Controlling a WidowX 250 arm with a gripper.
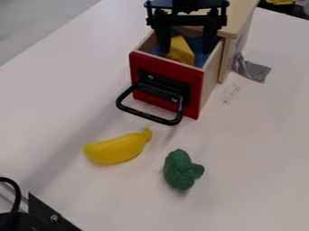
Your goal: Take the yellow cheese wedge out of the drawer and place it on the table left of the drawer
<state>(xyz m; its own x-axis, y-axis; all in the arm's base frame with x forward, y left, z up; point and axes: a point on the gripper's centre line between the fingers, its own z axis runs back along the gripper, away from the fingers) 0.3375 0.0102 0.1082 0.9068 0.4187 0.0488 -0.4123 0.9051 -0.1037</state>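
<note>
Black gripper (186, 51) is right over the open drawer (166, 85), its 2 fingers apart w/ the yellow block (180, 50) btwn them, not clamped afaict. Block's in the drawer on some blue stuff (198, 44). Red front, black handle (148, 117), wooden cabinet (234, 43) behind, bit of silver tape (256, 71) by its base. On the table (253, 158) in front: 1 yellow toy banana (118, 148) near 1 bumpy green toy (180, 170), not touching tho.

A solid red front is borne by the pale wooden box-shaped drawer (194, 85), with bright yellow shown by the wedge-shaped block (180, 52) inside. Uniform yellow is worn by the curved toy banana (118, 149), dark green by the bumpy broccoli-shaped toy (179, 170) at lower centre.
</note>
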